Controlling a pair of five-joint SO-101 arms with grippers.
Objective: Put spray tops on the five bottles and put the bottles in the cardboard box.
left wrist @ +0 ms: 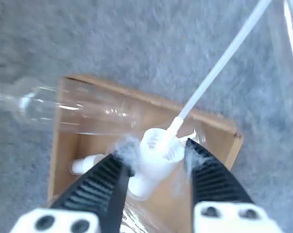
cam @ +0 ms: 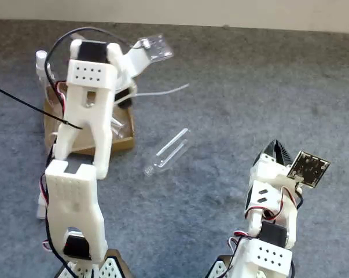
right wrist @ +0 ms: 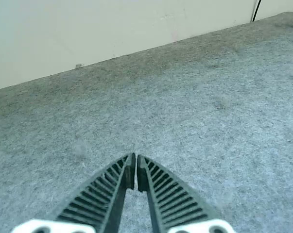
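**A:** Left gripper (left wrist: 158, 154) first: its fingers (left wrist: 105, 182) are clamped on a white spray top (left wrist: 153, 165), one either side of the body, with the dip tube (left wrist: 219, 63) pointing away from the wrist.

**B:** That's a sensible grip. Held by the head, the tube stays free to feed into a bottle neck. But it's hanging right over the cardboard box (left wrist: 63, 145).

**A:** And the box isn't bare. A boxed bottle (left wrist: 88, 109), clear, lies across it with its neck end past one wall, and a second white top (left wrist: 83, 165) sits down inside.

**B:** So which bottle takes this top?

**A:** I'd guess the loose bottle (cam: 167, 152), lying on its side on the carpet (right wrist: 209, 97) just beside the box, between the arms. I can't tell if it's capped.

**B:** And the right gripper (right wrist: 135, 177)?

**A:** Its fingers are pressed together on nothing, low over the carpet and well apart from everything.

**B:** Then the obstacle is that long tube, plus the left arm overhanging the box.
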